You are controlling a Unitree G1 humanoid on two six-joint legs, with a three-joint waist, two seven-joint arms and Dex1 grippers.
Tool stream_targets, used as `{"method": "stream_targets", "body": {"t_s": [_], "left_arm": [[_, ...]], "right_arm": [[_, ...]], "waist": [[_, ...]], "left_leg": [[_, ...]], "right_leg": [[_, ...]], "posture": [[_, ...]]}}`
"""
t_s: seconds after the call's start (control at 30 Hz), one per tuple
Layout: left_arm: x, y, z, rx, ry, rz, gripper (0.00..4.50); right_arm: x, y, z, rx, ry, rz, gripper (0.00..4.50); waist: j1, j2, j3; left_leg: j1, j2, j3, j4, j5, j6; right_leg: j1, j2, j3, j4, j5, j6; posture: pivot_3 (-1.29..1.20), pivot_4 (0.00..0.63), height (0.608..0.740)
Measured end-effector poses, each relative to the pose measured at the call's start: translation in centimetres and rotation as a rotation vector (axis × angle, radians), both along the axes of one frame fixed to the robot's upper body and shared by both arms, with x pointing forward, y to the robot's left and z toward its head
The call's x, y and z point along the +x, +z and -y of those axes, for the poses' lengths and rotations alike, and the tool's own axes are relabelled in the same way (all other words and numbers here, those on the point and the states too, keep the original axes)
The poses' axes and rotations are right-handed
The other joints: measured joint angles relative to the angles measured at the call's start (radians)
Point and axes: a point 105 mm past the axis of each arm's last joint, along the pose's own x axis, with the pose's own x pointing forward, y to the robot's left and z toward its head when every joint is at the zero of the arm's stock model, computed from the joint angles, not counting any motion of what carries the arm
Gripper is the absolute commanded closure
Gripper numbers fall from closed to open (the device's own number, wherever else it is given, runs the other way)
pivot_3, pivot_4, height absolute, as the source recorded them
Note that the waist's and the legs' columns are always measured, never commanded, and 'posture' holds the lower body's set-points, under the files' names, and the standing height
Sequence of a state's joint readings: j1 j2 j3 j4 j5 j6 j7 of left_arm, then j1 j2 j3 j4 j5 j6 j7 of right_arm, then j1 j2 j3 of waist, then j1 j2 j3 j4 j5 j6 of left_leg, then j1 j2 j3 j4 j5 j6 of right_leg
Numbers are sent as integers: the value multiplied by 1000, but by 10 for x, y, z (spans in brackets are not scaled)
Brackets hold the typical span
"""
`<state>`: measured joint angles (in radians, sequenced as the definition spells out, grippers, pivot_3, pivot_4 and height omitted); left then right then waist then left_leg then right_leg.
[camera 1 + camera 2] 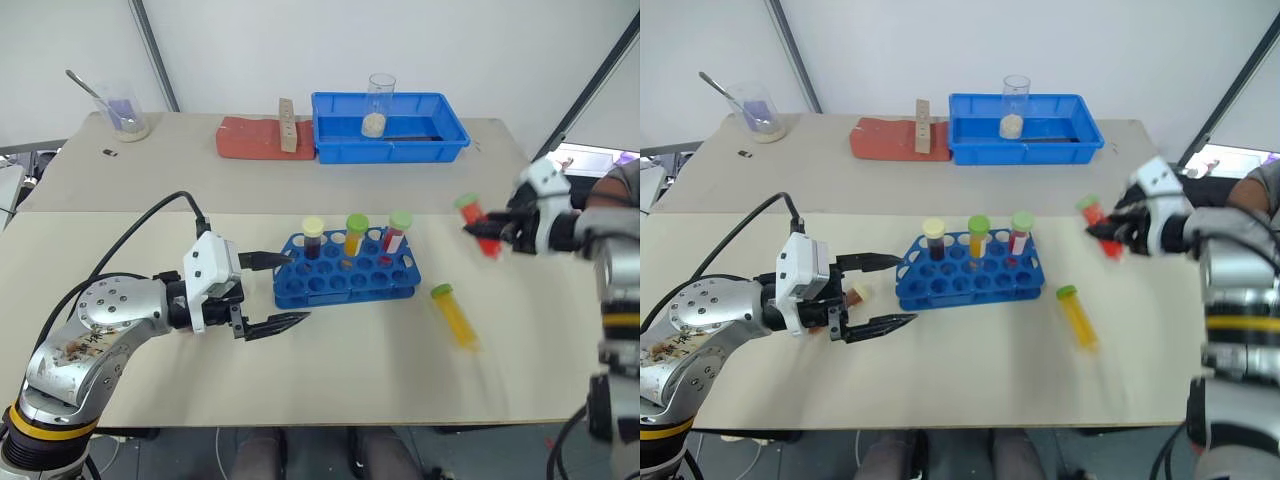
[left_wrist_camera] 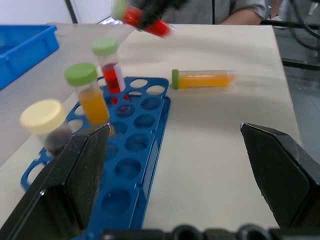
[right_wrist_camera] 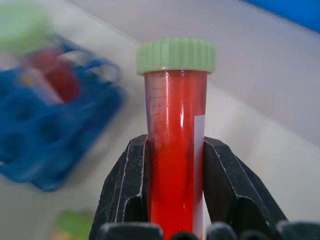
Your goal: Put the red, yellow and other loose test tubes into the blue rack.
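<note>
While right fingers (image 3: 172, 192) clamp red tube (image 3: 174, 150) aloft | left fingers (image 1: 283, 292) spread wide, empty, beside rack (image 1: 345, 275) | yellow tube (image 1: 453, 314) flat on surface (image 1: 350, 380)

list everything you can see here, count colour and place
blue rack: 1, blue, middle of the near table
tubes in rack: 3, dark with cream cap, orange with green cap, red with green cap, back row
red tube: 1, red, green cap, in the right gripper, above the table
yellow tube: 1, yellow-orange, green cap, lying right of the rack
blue tray: 1, blue, far table
glass beaker: 1, clear, in the tray
red block: 1, red, left of the tray
beaker with spoon: 1, clear, far left
left gripper: open, left of the rack
right gripper: shut on the red tube
</note>
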<state>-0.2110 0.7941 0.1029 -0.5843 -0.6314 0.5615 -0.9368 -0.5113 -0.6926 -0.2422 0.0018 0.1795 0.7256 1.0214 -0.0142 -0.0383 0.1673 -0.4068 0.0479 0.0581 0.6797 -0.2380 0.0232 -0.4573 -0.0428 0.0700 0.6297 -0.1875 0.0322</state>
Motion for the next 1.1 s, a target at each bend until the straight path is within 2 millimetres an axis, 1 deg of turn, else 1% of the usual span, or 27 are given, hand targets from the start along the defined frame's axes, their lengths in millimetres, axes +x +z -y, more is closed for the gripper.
{"method": "stream_targets", "body": {"t_s": [0.1,0.13,0.17,0.23,0.3,0.4,0.5,0.6,0.77,0.93,1.1], "left_arm": [[-3,-1,-2,4,-37,9,0],[-3,-1,-3,7,-50,10,0],[-4,-2,-2,10,-61,6,0],[-5,-2,-1,11,-80,0,0],[-4,-1,0,12,-90,4,0],[-4,0,2,10,-101,4,0],[-4,-1,3,8,-105,1,0],[-4,0,4,4,-108,-2,0],[-6,1,5,-10,-112,-2,0],[-11,3,10,-19,-129,5,0],[-11,1,11,-20,-132,-1,0]], "right_arm": [[-29,1,-31,36,38,209,3475],[-35,4,-42,68,45,259,3475],[-39,6,-48,96,38,299,3475],[-47,7,-61,134,41,357,3475],[-51,2,-75,168,54,381,3475],[-46,-6,-89,235,32,413,3475],[-37,-19,-87,231,-5,428,3475],[-32,-27,-83,231,-23,439,3475],[-27,-30,-84,235,-20,479,3476],[-20,-29,-90,229,-16,495,3476],[-16,-28,-97,228,-13,501,3477]], "waist": [[-3,1,0],[-7,1,0],[-9,1,0],[-10,1,0],[-11,1,0],[-15,1,0],[-15,1,0],[-16,1,0],[-22,1,0],[-32,1,0],[-33,1,0]], "left_leg": [[1,0,1,0,1,-1],[2,0,1,2,2,-3],[2,0,1,2,3,-3],[3,0,1,3,4,-4],[5,1,1,3,7,-6],[5,1,1,2,9,-8],[4,1,1,2,9,-7],[3,1,1,0,9,-7],[3,1,0,0,9,-7],[4,1,0,0,10,-7],[4,1,0,0,10,-7]], "right_leg": [[1,0,0,0,-1,2],[1,0,1,0,-3,8],[1,0,1,0,-2,8],[3,0,1,0,-1,4],[3,0,1,0,-1,1],[3,1,1,0,0,-1],[3,1,1,0,-1,-2],[2,1,1,0,1,2],[2,1,0,0,1,3],[2,1,0,1,0,1],[2,2,0,1,1,2]], "posture": [[0,150,729],[0,150,729],[0,150,729],[0,150,729],[0,150,729],[0,150,729],[0,150,729],[0,150,729],[0,150,729],[0,150,729],[0,150,729]]}}
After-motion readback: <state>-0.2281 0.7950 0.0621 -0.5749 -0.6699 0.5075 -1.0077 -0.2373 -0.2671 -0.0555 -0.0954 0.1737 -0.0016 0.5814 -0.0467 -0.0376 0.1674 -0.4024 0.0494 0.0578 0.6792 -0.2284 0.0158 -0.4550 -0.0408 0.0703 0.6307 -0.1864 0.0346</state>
